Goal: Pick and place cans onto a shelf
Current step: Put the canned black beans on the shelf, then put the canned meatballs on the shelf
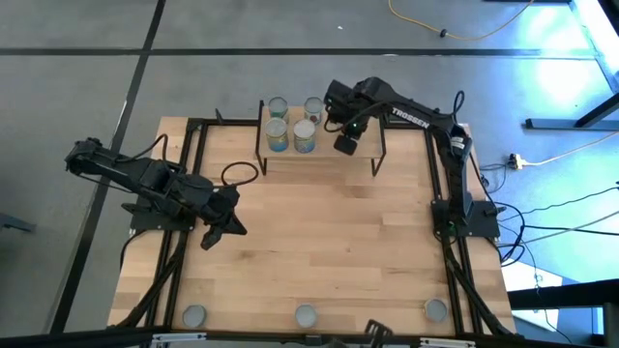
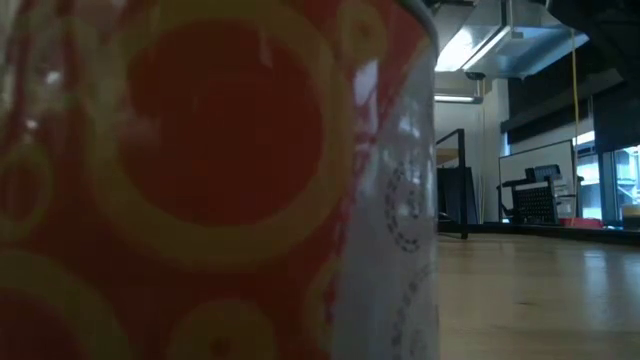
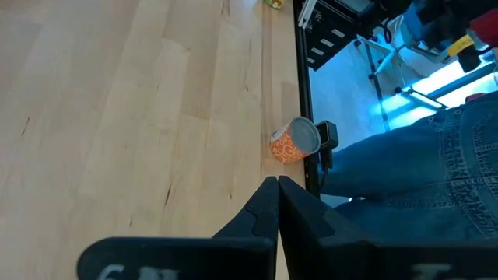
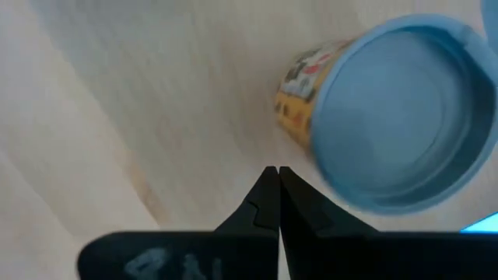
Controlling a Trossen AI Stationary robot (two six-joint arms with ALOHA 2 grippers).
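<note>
Four cans [image 1: 291, 124] upright on the shelf [image 1: 360, 153], clustered at its left end; three more cans along the near table [image 1: 319, 246] edge, at [image 1: 194, 314], [image 1: 306, 315] and [image 1: 436, 309]. Right gripper [image 1: 345, 145] over the shelf, just right of the cluster, fingers pinched together on nothing; a can's round top [image 4: 405, 117] close beside its tip in the wrist view. Left gripper [image 1: 215, 234] parked high over the table's left side, likewise clenched and empty, an orange can [image 3: 295, 140] ahead of it at the table edge. Risks, as a judgement: a sideways swing of the right arm could knock the nearest shelved can into its neighbours or off the board, given the tight spacing; the near-edge cans could be nudged off the table by a clumsy approach. Readable writing: "TROSSEN" on the right arm [image 1: 406, 117]. Can labels show orange rings and yellow patches, no legible words.
</note>
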